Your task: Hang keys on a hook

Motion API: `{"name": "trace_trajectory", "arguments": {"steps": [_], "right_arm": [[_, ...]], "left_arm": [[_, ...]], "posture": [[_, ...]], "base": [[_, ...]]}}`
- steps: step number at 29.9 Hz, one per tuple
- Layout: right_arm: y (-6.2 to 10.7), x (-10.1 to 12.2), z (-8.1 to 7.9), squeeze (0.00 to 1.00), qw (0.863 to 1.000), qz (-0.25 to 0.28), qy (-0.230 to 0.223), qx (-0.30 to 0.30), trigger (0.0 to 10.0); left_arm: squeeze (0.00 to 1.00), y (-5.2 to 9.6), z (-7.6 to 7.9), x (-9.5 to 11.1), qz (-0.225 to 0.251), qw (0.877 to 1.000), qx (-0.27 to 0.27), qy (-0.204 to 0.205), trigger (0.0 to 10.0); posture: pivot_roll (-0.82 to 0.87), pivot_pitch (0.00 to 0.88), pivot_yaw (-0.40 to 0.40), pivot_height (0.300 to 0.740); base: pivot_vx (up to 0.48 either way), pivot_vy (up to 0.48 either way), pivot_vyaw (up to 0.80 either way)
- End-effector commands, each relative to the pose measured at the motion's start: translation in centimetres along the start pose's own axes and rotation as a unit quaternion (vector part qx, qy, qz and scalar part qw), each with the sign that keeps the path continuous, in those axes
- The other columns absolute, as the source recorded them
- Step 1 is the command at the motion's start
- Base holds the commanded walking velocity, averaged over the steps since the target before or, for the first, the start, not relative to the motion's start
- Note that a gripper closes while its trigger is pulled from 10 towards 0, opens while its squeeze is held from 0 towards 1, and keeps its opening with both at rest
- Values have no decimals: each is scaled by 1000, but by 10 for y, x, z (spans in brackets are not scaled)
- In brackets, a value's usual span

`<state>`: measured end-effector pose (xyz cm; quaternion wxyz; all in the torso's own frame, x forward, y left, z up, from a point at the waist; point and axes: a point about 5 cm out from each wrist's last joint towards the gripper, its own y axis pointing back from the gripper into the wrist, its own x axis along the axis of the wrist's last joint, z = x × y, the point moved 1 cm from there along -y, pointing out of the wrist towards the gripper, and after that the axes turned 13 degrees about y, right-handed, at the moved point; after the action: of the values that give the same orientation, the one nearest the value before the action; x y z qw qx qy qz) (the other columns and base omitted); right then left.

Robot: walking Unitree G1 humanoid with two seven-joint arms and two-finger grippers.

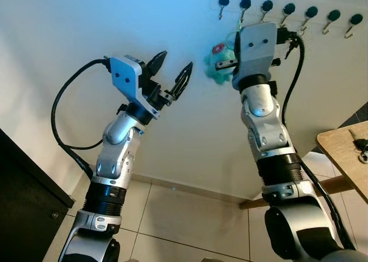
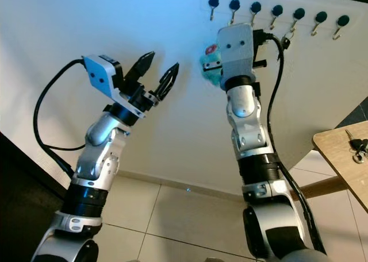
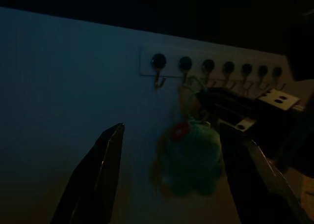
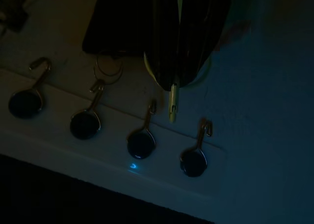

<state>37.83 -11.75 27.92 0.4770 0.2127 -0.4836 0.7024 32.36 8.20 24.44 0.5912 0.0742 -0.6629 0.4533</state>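
Note:
A white rack [image 1: 287, 0] with several black-knobbed hooks is fixed high on the wall. My right gripper [image 4: 172, 84] is raised just under it, shut on the yellow-green loop of a keychain. The loop's tip [image 4: 172, 108] sits next to one hook [image 4: 147, 117]; whether it is around the hook I cannot tell. The keychain's fluffy teal pom-pom [image 1: 221, 60] with a red spot dangles beside the right wrist. My left gripper [image 1: 172, 72] is held up left of the pom-pom, open and holding nothing. The keys themselves are hidden.
A small metal ring [image 4: 108, 68] hangs by a neighbouring hook. A wooden table [image 1: 339, 153] at the right carries another bunch of keys [image 1: 360, 147]. A black cabinet [image 1: 23, 204] stands at the lower left, with tiled floor [image 1: 184, 216] below the wall.

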Motion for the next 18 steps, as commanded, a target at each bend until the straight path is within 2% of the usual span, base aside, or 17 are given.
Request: {"name": "trace_trajectory", "arguments": {"steps": [1,11,18], "right_arm": [[-4,6,0,0,1000,17,10,2,10000],[-12,12,-2,0,999,37,22,-4,10000],[-16,6,-6,0,999,23,38,7,10000]], "left_arm": [[0,-3,8,-4,-4,1000,-12,6,10000],[0,-4,12,-5,-6,1000,-18,7,10000],[0,-4,13,-5,-8,1000,-18,4,10000]], "posture": [[31,76,-70,740],[34,76,-77,740],[36,77,-81,740]], "base": [[0,0,0],[0,0,0],[0,0,0]]}}
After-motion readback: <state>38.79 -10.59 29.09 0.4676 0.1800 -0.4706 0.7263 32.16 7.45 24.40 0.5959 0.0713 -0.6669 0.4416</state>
